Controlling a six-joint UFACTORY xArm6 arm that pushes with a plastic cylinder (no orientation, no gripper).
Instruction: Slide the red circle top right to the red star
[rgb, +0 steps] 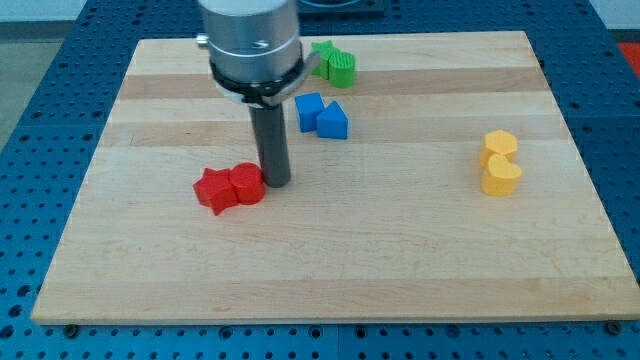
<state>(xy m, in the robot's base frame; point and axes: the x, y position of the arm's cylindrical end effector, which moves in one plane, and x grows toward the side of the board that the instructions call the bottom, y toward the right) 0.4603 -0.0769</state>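
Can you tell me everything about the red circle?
The red circle is a small, squat block with a flat top, matte and plain red. It lies flat on the wooden board, left of the middle. Its left side touches the red star. My tip is right against its right side. Nothing sits on it.

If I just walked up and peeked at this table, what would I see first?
First you'd spot the big silver arm at the view's top, with its dark rod coming down so my tip sits right against the red circle, on its right side. The red circle touches the red star on its left. Next, the two yellow blocks glow at the view's right.
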